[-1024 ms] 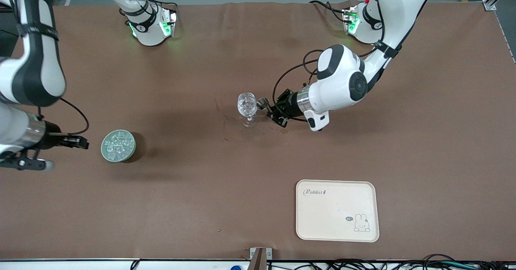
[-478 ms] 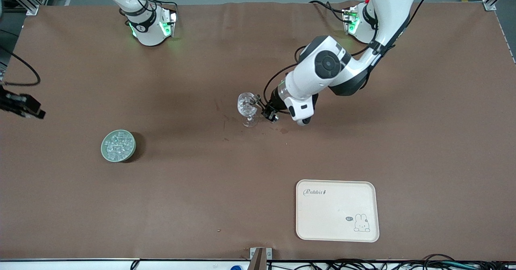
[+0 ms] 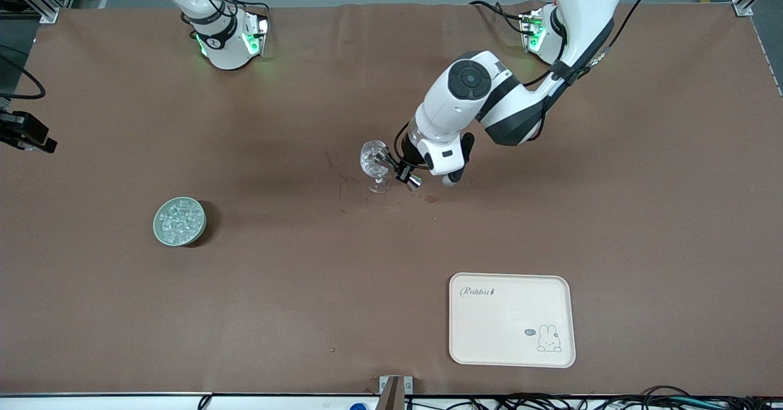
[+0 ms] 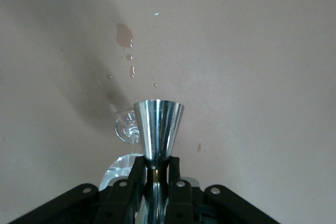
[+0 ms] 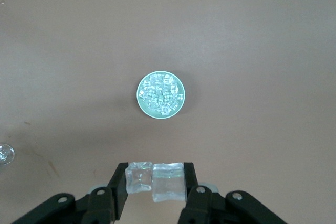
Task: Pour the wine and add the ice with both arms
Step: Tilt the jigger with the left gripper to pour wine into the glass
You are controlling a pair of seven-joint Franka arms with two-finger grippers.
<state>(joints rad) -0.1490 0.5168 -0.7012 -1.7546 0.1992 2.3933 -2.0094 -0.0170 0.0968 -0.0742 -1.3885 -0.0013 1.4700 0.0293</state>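
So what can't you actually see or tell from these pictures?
- Wine level in the stemmed glass: too small in the front view; left tool and its steel jigger cover it in the wrist view.
- Right tool, gripping ice: arm cut off by the front view's edge.

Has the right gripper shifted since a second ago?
Yes. The right gripper has drawn away from the green bowl, toward the right arm's end of the table, and holds ice between its fingers.

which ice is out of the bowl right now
The two ice cubes clamped side by side in the right gripper, high above the table; all the other ice sits in the green bowl.
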